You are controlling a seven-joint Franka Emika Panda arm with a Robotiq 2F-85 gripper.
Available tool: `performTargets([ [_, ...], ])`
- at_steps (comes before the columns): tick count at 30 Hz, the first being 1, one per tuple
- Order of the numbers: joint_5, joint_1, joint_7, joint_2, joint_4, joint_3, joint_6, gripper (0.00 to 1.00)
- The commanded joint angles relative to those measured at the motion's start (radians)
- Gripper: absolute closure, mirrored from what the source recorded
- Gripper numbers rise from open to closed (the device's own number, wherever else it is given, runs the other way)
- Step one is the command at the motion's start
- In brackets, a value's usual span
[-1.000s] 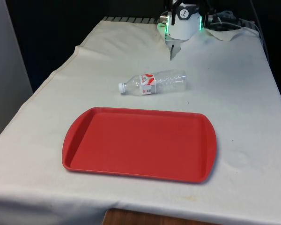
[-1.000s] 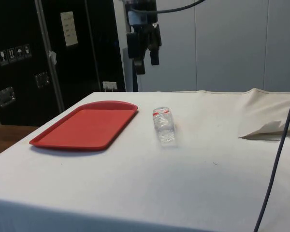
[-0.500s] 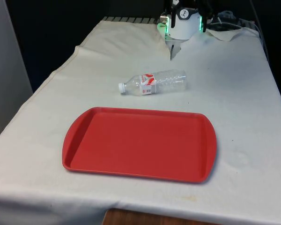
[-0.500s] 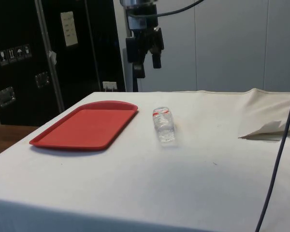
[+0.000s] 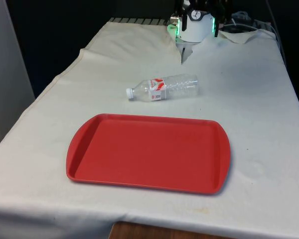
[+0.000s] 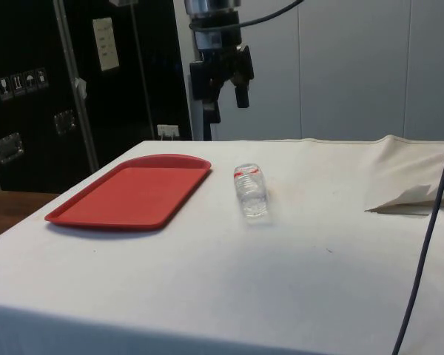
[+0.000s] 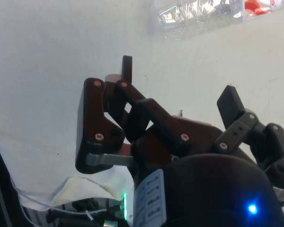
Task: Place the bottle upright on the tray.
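- White cloth covers a long desk [image 5: 259,124], with dark cabinets [image 6: 29,89] behind it in the side view.
- Nearest in the front view lies a red tray [image 5: 148,152], flat on the cloth, long side across the desk, nothing on it. In the side view the tray [image 6: 133,191] sits toward the cabinets.
- Just beyond the tray, apart from its far rim, a clear plastic bottle [image 5: 163,87] lies on its side on the cloth. Its white cap points to the front view's left, and a red and white label wraps it near the neck.
- In the side view the bottle [image 6: 250,191] lies just beside the tray, not touching it.
- Farther back, a fold of loose cloth [image 6: 411,194] rises from the desk.
- High above the desk, the black gripper [image 6: 226,100] hangs well clear of the bottle, fingers pointing down.
- In the wrist view the gripper [image 7: 177,85] has its jaws spread wide, holding nothing, with the bottle [image 7: 199,14] on the cloth beyond the fingertips.
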Motion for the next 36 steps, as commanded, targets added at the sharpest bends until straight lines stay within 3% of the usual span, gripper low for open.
performTargets([
  [1, -0.003, -0.001, 0.014, 0.007, 0.005, 0.000, 0.004, 0.00],
  [20, 0.001, -0.011, 0.107, 0.045, 0.033, -0.002, 0.001, 0.00],
  [36, 0.003, -0.022, 0.154, 0.062, 0.046, -0.004, 0.002, 0.00],
])
